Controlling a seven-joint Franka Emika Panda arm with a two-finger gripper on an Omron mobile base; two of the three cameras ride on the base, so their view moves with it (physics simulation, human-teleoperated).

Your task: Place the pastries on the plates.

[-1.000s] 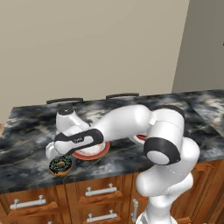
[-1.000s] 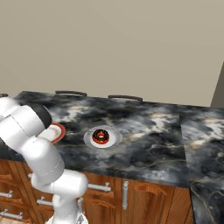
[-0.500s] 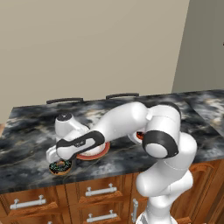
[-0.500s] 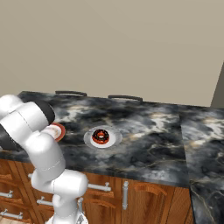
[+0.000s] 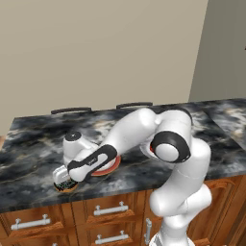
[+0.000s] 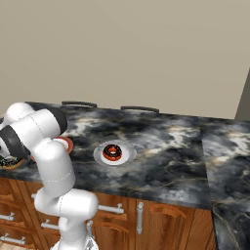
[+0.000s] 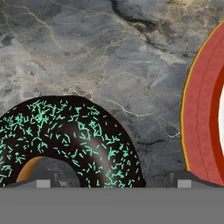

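The green-sprinkled donut (image 7: 65, 140) lies on the dark marble counter (image 5: 29, 144) near its front left edge, just left of the red-rimmed plate (image 7: 203, 113). My gripper (image 7: 113, 181) hangs open close above it; one fingertip (image 7: 37, 181) is over the donut's hole and the other is past its right side. In the left base view the gripper (image 5: 65, 178) sits right on top of that donut (image 5: 66, 187), with the red-rimmed plate (image 5: 106, 166) half hidden under my arm. The red-sprinkled donut (image 6: 113, 152) rests on the small white plate (image 6: 125, 158).
The counter's front edge runs right below the green donut, with wooden drawers (image 5: 33, 223) underneath. A beige wall (image 5: 96, 48) backs the counter. My forearm crosses over the red-rimmed plate (image 6: 65, 143).
The hand has sunk a little lower onto the green-sprinkled donut near the counter's front edge. Both plates and the red-sprinkled donut have stayed put.
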